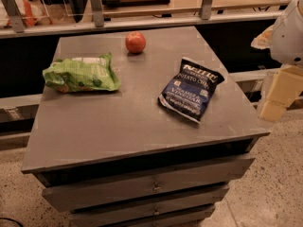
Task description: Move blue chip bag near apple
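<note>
The blue chip bag is dark navy foil with white lettering. It lies flat on the right half of the grey cabinet top. The small red apple sits near the far edge, up and left of the bag, with a wide gap between them. My gripper is a cream-coloured piece hanging under the white arm at the right edge of the view. It is off the cabinet, to the right of the blue bag, and holds nothing that I can see.
A bright green chip bag lies on the left side of the top, below and left of the apple. The cabinet has drawers in front. A railing and shelf run behind it. Speckled floor lies around it.
</note>
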Robot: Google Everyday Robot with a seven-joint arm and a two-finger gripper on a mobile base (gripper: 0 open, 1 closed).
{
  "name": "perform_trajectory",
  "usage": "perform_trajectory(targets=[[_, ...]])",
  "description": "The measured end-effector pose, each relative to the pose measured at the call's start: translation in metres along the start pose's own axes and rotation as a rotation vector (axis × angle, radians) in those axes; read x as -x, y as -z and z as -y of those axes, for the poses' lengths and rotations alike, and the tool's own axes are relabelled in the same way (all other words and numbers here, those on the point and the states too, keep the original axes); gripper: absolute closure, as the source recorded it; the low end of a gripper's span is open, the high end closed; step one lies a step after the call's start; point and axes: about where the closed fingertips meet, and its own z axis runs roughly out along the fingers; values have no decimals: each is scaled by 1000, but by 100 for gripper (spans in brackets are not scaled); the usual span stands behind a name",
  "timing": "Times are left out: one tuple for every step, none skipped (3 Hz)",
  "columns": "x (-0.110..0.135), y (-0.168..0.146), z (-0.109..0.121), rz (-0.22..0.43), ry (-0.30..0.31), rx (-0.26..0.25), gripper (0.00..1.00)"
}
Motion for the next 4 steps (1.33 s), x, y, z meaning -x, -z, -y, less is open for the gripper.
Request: perform_trajectory(targets=[[0, 0, 0, 0, 0, 0, 0], [-2, -1, 13, 84, -55, -48, 0], [-8, -9, 42, 274, -151, -121, 0], [-2, -22, 81, 438, -225, -199, 0]])
